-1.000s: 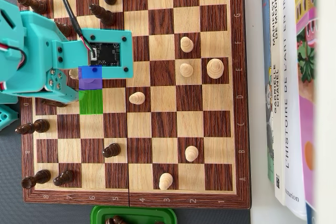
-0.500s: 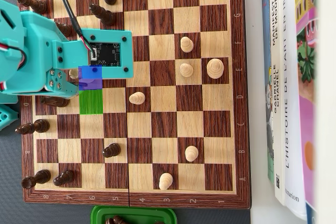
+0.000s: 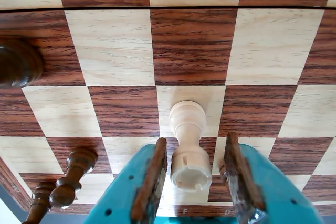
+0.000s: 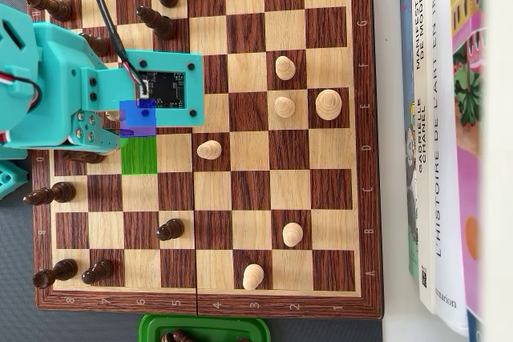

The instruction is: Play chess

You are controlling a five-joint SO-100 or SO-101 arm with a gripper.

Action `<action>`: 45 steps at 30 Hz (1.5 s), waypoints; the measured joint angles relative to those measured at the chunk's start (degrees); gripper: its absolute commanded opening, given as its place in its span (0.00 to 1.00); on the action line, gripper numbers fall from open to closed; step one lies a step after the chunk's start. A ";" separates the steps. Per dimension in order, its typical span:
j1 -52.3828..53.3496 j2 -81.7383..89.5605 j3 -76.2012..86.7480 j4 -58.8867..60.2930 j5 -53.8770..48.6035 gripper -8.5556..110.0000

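The claw (image 3: 197, 182) stands released, one finger on each side of a pale wooden chess piece (image 3: 188, 145) upright near the board's (image 3: 191, 45) edge, which looks light, rigid and smoothly turned, likely slippery, so its narrower waist seems the surest hold.

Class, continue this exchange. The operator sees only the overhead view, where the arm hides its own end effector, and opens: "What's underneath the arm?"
Observer: In the wrist view, a light piece stands between the fingers of the end effector.
Operator: Is it gripped?
Observer: No. The jaws are open, with a gap on each side.
Operator: Which colour square?
Observer: Its base sits on a light square.
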 measured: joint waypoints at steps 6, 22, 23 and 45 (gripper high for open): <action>0.00 0.00 0.00 0.00 0.00 0.18; 0.00 0.00 0.00 0.00 0.00 0.16; 0.00 0.00 0.00 0.09 0.00 0.16; 0.00 0.44 -0.09 0.09 0.00 0.16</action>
